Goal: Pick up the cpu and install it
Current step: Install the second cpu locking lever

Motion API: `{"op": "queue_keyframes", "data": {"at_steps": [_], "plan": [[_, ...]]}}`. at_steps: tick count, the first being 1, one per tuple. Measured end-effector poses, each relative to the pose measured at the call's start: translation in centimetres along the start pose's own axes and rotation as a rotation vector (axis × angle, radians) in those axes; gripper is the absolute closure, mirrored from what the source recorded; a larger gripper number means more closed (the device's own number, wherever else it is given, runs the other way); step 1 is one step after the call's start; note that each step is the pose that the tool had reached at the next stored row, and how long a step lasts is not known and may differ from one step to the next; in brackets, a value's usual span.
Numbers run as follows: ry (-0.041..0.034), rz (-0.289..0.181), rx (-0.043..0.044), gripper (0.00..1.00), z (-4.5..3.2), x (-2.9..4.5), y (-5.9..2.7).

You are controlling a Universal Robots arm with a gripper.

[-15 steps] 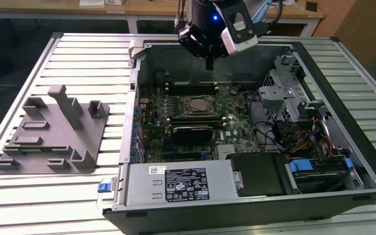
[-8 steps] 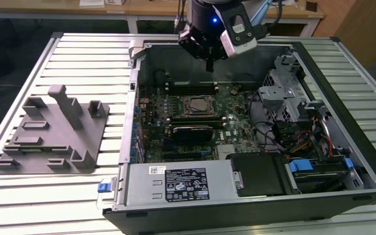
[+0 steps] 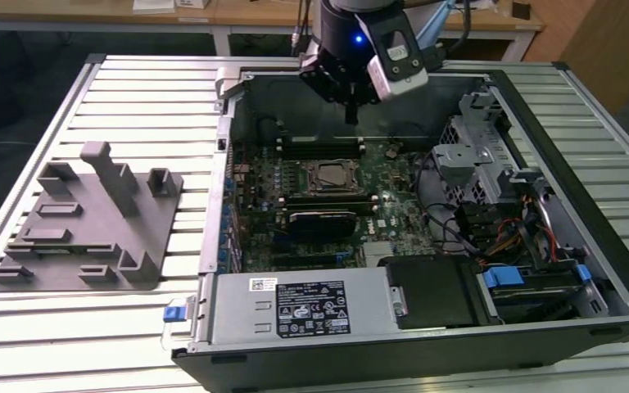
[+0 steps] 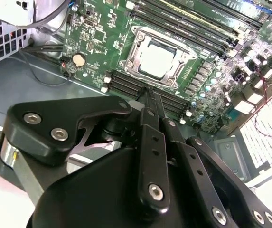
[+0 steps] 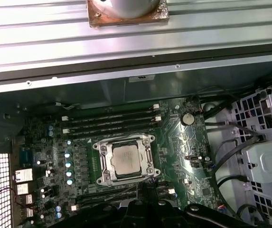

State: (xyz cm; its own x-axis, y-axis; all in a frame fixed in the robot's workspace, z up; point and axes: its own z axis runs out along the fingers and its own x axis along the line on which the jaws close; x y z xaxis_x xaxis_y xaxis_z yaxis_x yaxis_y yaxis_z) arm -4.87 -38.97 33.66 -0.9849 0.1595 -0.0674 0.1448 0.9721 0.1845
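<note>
The cpu (image 3: 320,173), a small square chip with a silvery top, lies flat inside the metal socket frame on the green motherboard (image 3: 391,205) of the open computer case. In both wrist views the cpu (image 4: 157,59) (image 5: 126,159) sits level within the frame. My gripper (image 3: 350,117) hangs above the board, toward the case's back wall and a little away from the socket. Its black fingers (image 4: 151,123) run together to a narrow tip, and the gripper (image 4: 148,91) is shut with nothing visible between them, clear of the chip.
A grey plastic fixture (image 3: 85,221) stands on the slatted metal table (image 3: 140,98) at the exterior view's left. Inside the case are a power supply (image 3: 298,304), a metal drive cage (image 3: 478,155), bundled cables (image 3: 500,229) and memory slots (image 5: 109,121) beside the socket.
</note>
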Motion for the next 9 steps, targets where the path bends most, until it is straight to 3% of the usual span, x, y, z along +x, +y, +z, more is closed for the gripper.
{"op": "queue_keyframes", "data": {"at_steps": [9], "plan": [[-0.0045, 0.013, 0.0164, 0.89, 0.31, -0.05, -0.04]]}}
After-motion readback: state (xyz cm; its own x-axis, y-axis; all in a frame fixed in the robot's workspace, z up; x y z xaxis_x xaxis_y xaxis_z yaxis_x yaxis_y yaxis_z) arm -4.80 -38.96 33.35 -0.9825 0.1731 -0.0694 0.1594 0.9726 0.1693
